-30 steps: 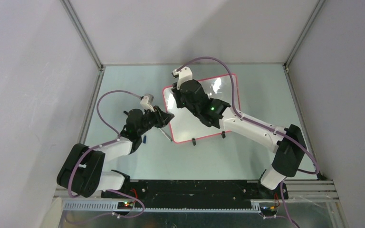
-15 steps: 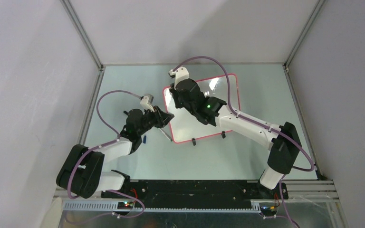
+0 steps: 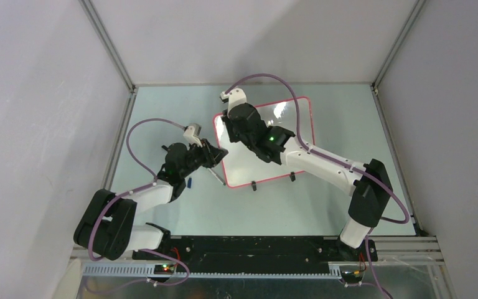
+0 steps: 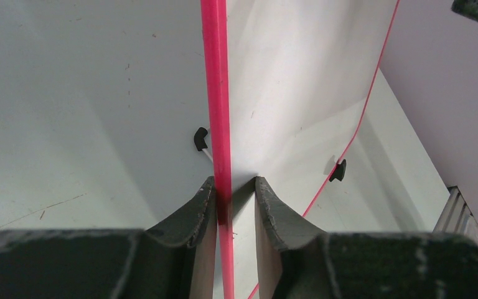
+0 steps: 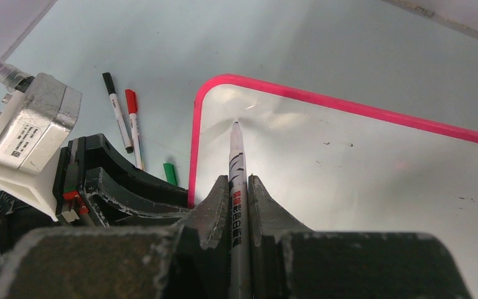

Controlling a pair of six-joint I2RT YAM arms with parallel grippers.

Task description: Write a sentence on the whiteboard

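From above: the red-framed whiteboard (image 3: 243, 168) lies on the pale green table (image 3: 342, 124), a little right of centre, its two black feet (image 3: 253, 185) along the near edge. The left gripper (image 3: 221, 156) sits at the board's left edge. The right arm (image 3: 323, 163) reaches across the board, its wrist over the far-left corner. A loose pen (image 3: 218, 177) lies just beside the near-left corner, with a small blue piece (image 3: 188, 182) further left.

Left wrist camera: the two dark fingers (image 4: 202, 202) straddle the board's red frame. One pad lies against the frame, while a strip of shadow separates the other from it, so I cannot tell whether the clamp is tight. Both feet show beyond the fingers.

Right wrist camera: the right gripper (image 5: 239, 182) is clenched on a white-barrelled marker (image 5: 236, 149), which points away from the lens. Its dark tip is over the glossy surface just inside the frame's rounded corner, and contact cannot be made out. Off the board to the left, a black-capped pen (image 5: 117, 112) and a red-capped pen (image 5: 134, 128) lie side by side on the table, a green cap (image 5: 170, 173) nearer the frame.
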